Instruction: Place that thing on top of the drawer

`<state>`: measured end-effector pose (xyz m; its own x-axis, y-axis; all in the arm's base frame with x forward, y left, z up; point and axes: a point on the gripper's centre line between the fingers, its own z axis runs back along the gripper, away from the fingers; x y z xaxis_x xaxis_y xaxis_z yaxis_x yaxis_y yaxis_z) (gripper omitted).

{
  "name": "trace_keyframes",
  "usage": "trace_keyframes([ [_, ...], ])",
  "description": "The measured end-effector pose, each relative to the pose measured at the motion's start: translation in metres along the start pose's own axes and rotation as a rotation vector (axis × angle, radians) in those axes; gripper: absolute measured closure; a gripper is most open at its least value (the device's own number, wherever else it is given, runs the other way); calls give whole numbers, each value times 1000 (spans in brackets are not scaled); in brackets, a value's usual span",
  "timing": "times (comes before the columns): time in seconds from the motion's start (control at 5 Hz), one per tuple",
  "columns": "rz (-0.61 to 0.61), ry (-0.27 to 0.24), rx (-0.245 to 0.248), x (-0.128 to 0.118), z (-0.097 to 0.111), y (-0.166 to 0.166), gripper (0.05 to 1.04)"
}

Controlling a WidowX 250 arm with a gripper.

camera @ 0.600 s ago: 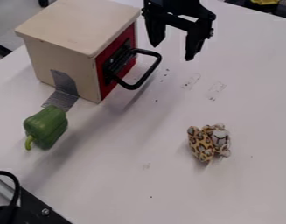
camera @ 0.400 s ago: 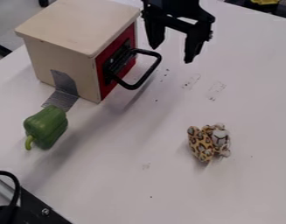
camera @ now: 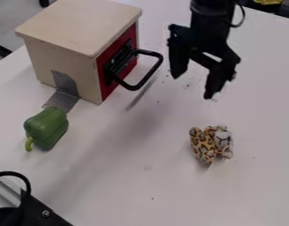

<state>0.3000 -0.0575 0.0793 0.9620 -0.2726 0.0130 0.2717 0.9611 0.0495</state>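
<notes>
The black gripper (camera: 193,86) hangs above the table right of the drawer box, its two fingers spread wide with nothing between them. Below it and slightly to the right, a leopard-spotted plush toy (camera: 211,143) with a whitish part lies on the table, apart from the gripper. The wooden drawer box (camera: 81,26) stands at the upper left, with a bare flat top, a red front and a black handle (camera: 147,78) that sticks out toward the gripper.
A green toy pepper (camera: 47,128) lies in front of the box on the left, near grey tape (camera: 62,100) at the box's foot. Black equipment with a cable (camera: 34,212) occupies the lower left corner. The white table (camera: 170,185) extends around the toy.
The gripper has moved down and to the right in the view, nearer the plush toy, with its fingers still apart. The toy, box and pepper have stayed in place.
</notes>
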Motion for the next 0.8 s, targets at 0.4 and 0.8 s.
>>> trace_keyframes([
  [0.4,-181,57,17,-20,-22,-44,83],
  [0.8,-225,209,109,-34,-64,-41,83],
])
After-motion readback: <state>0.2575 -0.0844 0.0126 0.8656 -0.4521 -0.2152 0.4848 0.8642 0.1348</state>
